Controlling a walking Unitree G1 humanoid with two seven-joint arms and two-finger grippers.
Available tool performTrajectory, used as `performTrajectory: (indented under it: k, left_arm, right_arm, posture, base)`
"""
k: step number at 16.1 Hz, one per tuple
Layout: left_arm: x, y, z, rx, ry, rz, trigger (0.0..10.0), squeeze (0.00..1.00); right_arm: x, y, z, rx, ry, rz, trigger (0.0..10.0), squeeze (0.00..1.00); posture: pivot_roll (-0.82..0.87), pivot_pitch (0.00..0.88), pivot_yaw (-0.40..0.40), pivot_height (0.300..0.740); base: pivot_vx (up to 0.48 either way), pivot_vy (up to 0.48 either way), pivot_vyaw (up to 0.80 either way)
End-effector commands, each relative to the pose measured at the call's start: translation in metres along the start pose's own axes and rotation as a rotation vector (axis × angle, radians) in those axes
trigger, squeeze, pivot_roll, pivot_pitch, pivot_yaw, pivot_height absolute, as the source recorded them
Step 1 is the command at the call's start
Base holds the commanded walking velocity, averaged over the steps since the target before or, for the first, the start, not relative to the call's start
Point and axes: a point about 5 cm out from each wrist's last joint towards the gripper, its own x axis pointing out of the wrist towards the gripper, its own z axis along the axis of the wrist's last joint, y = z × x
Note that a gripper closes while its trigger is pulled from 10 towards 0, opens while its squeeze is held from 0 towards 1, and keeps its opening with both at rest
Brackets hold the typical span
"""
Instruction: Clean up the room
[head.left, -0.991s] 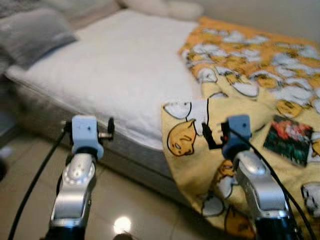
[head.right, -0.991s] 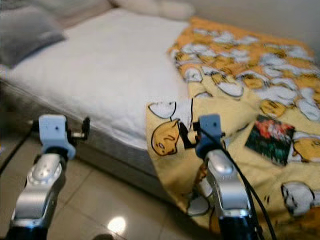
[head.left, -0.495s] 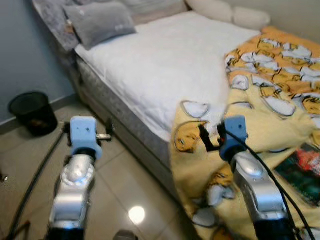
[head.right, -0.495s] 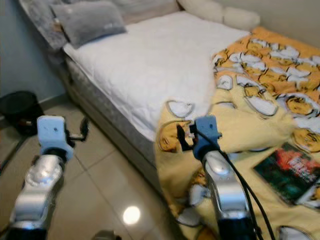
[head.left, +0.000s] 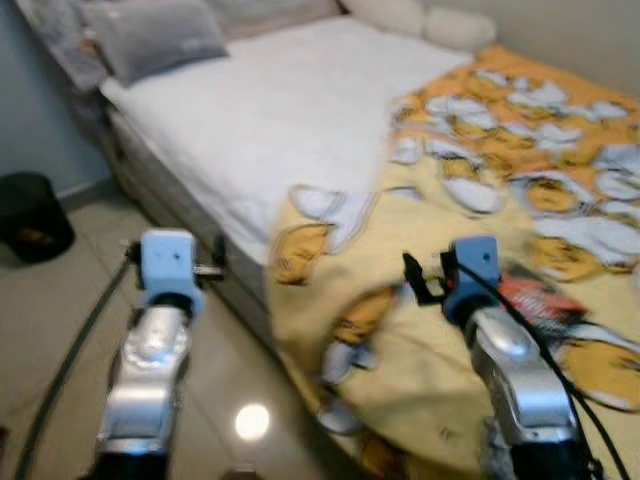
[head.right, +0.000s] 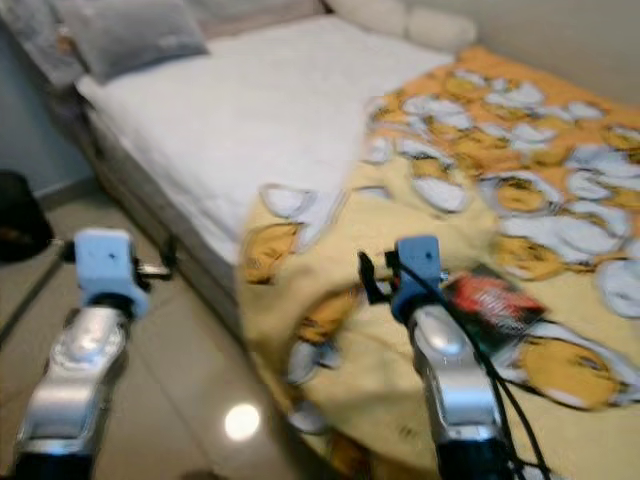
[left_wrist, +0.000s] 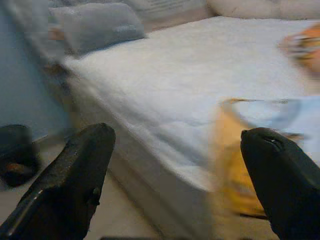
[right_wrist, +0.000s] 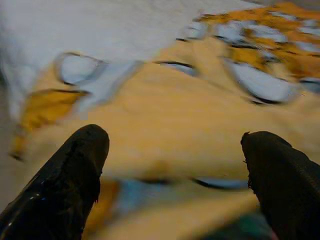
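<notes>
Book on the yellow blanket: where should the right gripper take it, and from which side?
Judging by how it lies, take the book by its thin near-left corner edge, coming in low from the robot's side. It lies flat and tilted on the soft yellow blanket, so only the edges offer grip. The right gripper is open, short of it.

The head cameras look forward and down across the bed's (head.left: 270, 110) near corner. The right wrist camera faces the yellow blanket (head.left: 420, 350) close up; the left looks across the white bed toward the pillows.
</notes>
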Motion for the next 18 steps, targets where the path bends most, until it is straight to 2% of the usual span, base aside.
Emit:
performTrajectory:
  k: [1,3,8,10,11,12,14,16,17,18]
  left_arm:
    - [0.000,0.002,0.003,0.021,-0.008,-0.004,10.0,0.93]
    - [0.000,0.001,0.002,0.025,-0.006,-0.010,10.0,0.93]
    - [-0.007,-0.011,-0.002,0.077,0.017,-0.150,10.0,0.93]
    - [-0.010,-0.012,-0.004,0.103,0.026,-0.189,10.0,0.93]
    - [-0.011,-0.012,-0.004,0.114,0.030,-0.211,10.0,0.93]
    - [-0.015,-0.011,-0.006,0.152,0.047,-0.289,10.0,0.93]
    - [-0.018,-0.012,-0.008,0.166,0.058,-0.353,10.0,0.93]
    - [-0.027,-0.014,-0.009,0.210,0.077,-0.555,10.0,0.93]
    - [-0.029,-0.015,-0.009,0.218,0.088,-0.621,10.0,0.93]
    - [-0.032,-0.017,-0.009,0.229,0.108,-0.710,10.0,0.93]
  right_arm:
    - [0.001,0.003,0.003,0.014,-0.006,0.012,10.0,0.00]
    - [0.001,0.003,0.003,0.021,-0.004,0.021,10.0,0.00]
    - [-0.002,-0.001,0.002,0.069,0.002,0.018,10.0,0.00]
    - [-0.002,-0.002,-0.001,0.119,0.024,0.025,10.0,0.00]
    - [-0.001,-0.003,-0.002,0.167,0.039,0.033,10.0,0.92]
    - [0.003,-0.007,-0.008,0.276,0.097,0.015,10.0,1.00]
    - [0.006,-0.009,-0.013,0.365,0.142,0.004,10.0,1.00]
    - [0.017,-0.016,-0.033,0.590,0.271,-0.050,10.0,1.00]
    - [0.022,-0.019,-0.038,0.618,0.292,-0.069,10.0,0.95]
    - [0.026,-0.023,-0.043,0.636,0.314,-0.098,10.0,0.07]
  posture:
    - [0.09,0.000,-0.014,0.740]
    - [0.09,0.000,-0.014,0.740]
    - [0.09,0.000,-0.021,0.740]
    - [0.09,0.000,-0.025,0.740]
    - [0.09,0.000,-0.026,0.740]
    - [0.09,0.000,-0.028,0.740]
    - [0.10,0.000,-0.024,0.740]
    - [0.11,0.000,-0.013,0.740]
    - [0.12,0.000,-0.008,0.740]
    - [0.12,0.000,-0.005,0.740]
  base:
    - [0.000,-0.469,0.00]
    - [0.000,-0.472,0.00]
    - [0.000,0.000,0.00]
    - [0.000,0.000,0.00]
    - [0.000,0.000,0.00]
    - [0.000,0.000,0.00]
    - [0.000,0.000,0.00]
    - [0.000,0.000,0.00]
    - [0.000,0.000,0.00]
    - [0.000,0.000,0.00]
